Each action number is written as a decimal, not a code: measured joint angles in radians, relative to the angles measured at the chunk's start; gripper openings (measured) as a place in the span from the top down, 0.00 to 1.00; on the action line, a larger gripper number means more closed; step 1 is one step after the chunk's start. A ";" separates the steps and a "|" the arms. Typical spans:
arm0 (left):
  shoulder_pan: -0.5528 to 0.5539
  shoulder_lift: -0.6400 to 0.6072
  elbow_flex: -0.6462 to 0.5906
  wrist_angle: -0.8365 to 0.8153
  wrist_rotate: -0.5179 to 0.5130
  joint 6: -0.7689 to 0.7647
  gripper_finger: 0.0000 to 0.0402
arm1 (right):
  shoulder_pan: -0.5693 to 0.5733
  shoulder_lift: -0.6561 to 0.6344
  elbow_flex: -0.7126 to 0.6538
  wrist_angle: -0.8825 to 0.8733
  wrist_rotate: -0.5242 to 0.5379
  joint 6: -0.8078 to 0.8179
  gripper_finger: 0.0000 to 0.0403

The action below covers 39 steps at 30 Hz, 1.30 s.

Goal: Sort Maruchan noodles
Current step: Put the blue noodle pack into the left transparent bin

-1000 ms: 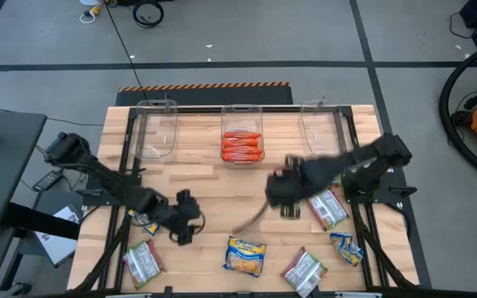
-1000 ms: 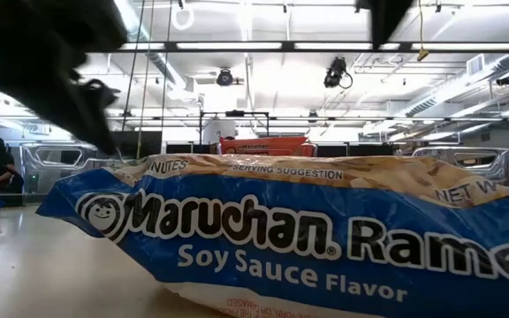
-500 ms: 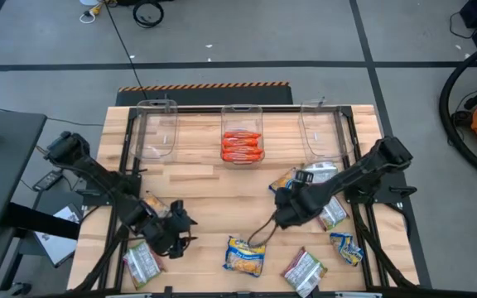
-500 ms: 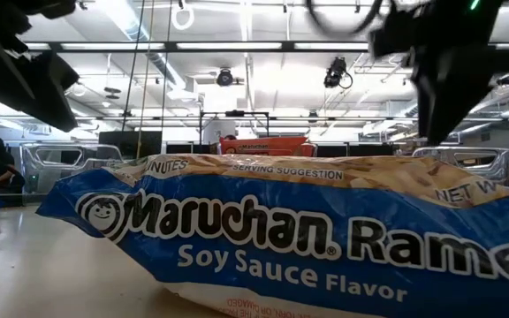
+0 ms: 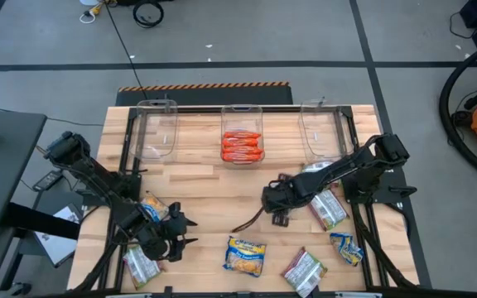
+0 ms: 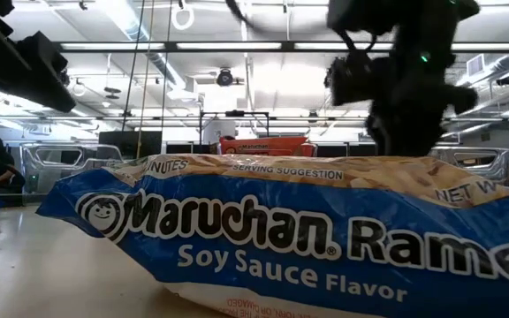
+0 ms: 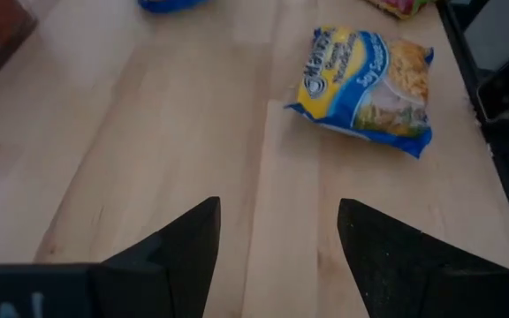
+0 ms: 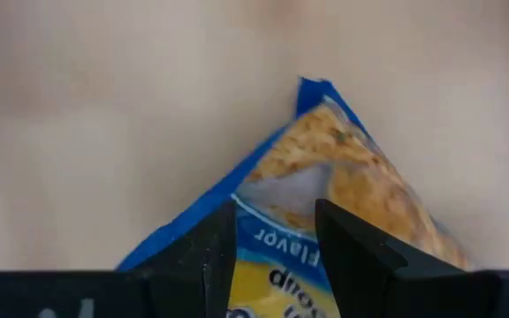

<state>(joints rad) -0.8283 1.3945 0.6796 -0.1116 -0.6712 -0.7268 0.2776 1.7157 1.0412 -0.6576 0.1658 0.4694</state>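
Near counter point(image 5: 205, 186) edge: loose packets point(image 5: 244, 255) are spread out. Left end effector point(image 5: 175, 236) is spread wide, empty, over bare wood. Right end effector point(image 5: 269, 199) is clamped on a yellow-blue packet point(image 8: 325, 177) at mid-counter. Far row: middle bin point(image 5: 242, 132) is loaded with orange packets point(image 5: 242, 146); side bins point(image 5: 157, 128) are seen empty.

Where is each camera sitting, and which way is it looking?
High view: above the table, looking straight down; both arms show.
Low view: at table-top height, looking level across a blue Soy Sauce packet into the room; dark arm parts hang from above.
Left wrist view: on the left arm, looking past the open left gripper at the wood.
Right wrist view: on the right arm; the right gripper holds a yellow-and-blue packet.
Shared: the yellow-and-blue packet lying on the table also shows in the high view.
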 joint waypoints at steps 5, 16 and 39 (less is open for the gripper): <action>0.000 0.000 0.000 0.023 -0.006 0.004 0.42 | 0.029 0.000 0.049 0.186 -0.301 0.021 0.61; 0.000 0.000 0.000 0.017 -0.049 0.031 0.42 | 0.257 -0.001 0.144 -0.317 -0.276 0.313 0.62; 0.099 0.000 0.000 0.049 -0.060 0.189 0.42 | 0.108 0.000 -0.055 1.071 0.436 -1.376 0.61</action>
<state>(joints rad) -0.7292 1.3945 0.6796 -0.0626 -0.7309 -0.5375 0.3853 1.7161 0.9858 0.4134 0.6021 -0.9063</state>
